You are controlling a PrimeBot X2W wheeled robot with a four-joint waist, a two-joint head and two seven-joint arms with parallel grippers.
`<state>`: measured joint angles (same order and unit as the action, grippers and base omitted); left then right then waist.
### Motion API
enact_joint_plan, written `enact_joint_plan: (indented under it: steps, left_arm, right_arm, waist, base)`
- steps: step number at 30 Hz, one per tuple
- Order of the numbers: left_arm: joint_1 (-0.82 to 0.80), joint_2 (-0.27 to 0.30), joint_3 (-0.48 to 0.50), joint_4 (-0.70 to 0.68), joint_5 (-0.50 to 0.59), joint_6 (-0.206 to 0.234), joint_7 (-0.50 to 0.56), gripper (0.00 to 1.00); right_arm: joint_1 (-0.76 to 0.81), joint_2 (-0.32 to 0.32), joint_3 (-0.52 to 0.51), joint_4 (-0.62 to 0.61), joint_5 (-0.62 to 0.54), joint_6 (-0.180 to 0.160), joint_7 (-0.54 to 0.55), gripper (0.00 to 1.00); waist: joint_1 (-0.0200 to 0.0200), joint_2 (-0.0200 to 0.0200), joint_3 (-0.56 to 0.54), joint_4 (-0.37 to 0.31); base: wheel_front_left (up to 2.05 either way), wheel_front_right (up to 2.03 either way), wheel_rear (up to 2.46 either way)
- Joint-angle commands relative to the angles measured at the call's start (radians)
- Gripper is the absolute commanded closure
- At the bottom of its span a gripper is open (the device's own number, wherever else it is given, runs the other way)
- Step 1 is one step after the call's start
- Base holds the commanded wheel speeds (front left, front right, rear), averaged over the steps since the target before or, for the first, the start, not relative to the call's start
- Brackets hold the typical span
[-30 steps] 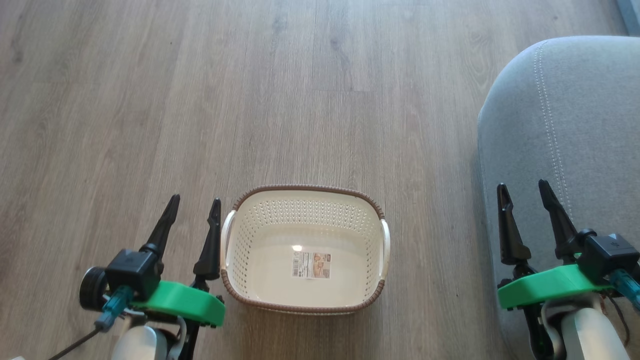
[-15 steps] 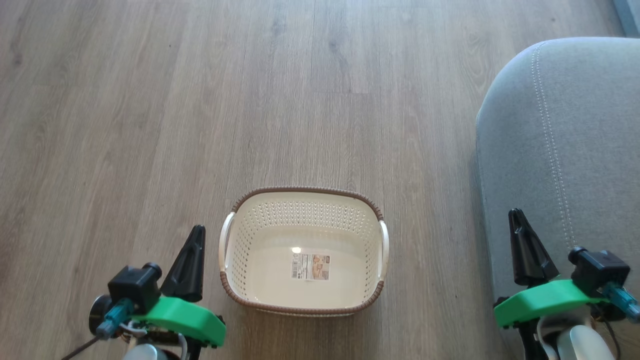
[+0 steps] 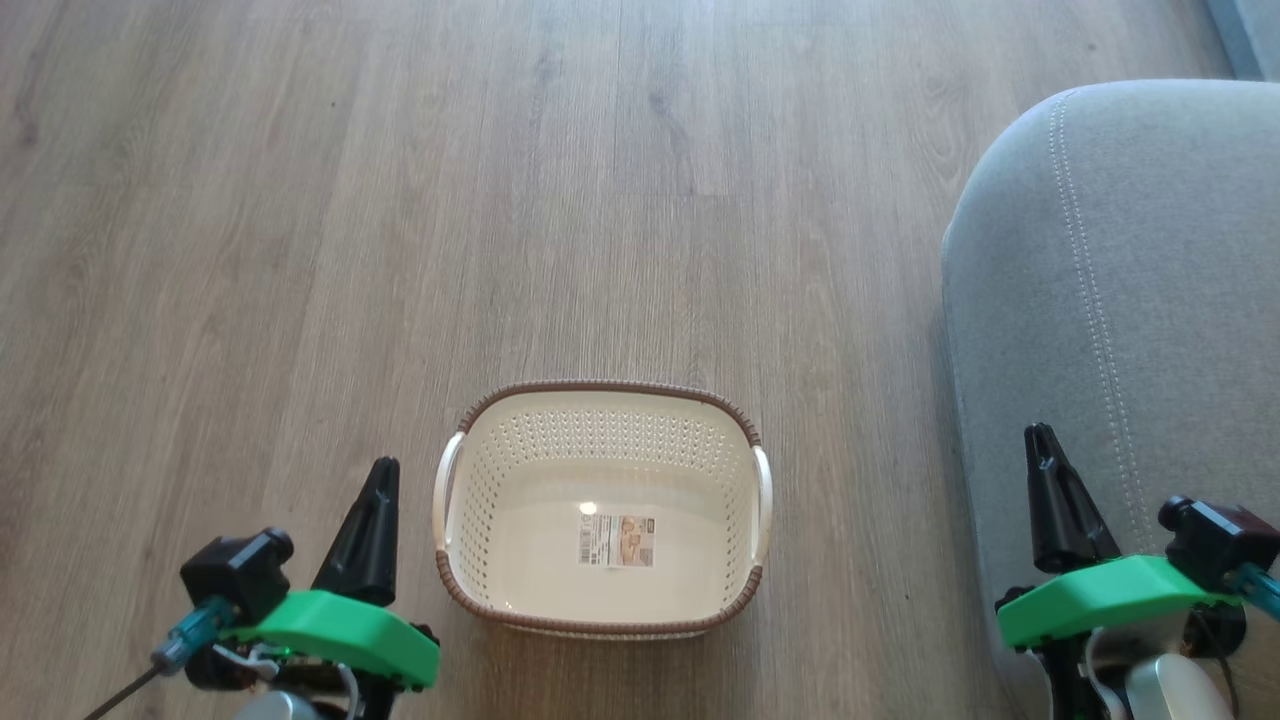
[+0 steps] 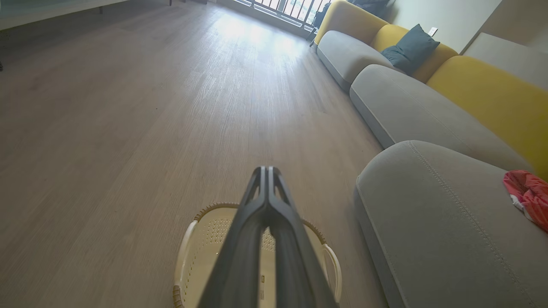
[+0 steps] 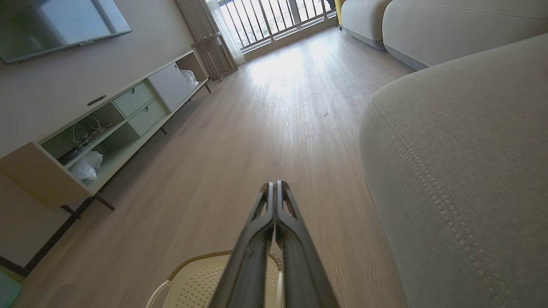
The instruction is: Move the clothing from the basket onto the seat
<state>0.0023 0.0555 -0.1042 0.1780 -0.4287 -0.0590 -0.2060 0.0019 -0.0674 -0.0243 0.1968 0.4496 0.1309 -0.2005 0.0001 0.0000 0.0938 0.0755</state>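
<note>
The left fingers [image 3: 365,530] and right fingers [image 3: 1060,510] were long, black and tapered to points. Each pair sat on a bright green plastic bracket [image 3: 340,635] carrying a black boxy block [image 3: 235,575] with a teal plug [image 3: 190,628]. The right forearm [image 3: 1180,695] was pale.

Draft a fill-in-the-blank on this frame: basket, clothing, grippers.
1. In the head view the basket sits to the ____ of the seat.
2. The red clothing lies on the ____ seat, not in the basket.
3. The left gripper and right gripper are both ____.
Missing: left; grey; shut.
</note>
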Motion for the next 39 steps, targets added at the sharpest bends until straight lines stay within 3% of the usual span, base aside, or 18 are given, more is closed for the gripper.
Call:
enact_joint_plan:
  steps: [1, 39]
  left_arm:
    - [-0.042, 0.010, 0.013, -0.028, -0.026, -0.006, 0.003, 1.00]
    - [-0.065, 0.022, 0.063, 0.005, -0.466, -0.030, 0.098, 1.00]
  right_arm:
    - [-0.037, -0.007, -0.002, -0.029, 0.027, 0.000, 0.006, 1.00]
    - [-0.062, -0.009, -0.018, -0.002, 0.451, 0.000, 0.105, 1.00]
  waist:
    - [0.0000, 0.0000, -0.001, -0.001]
    - [0.0000, 0.0000, -0.034, -0.028]
  base:
    - [0.00, 0.00, 0.00]
    - [0.00, 0.00, 0.00]
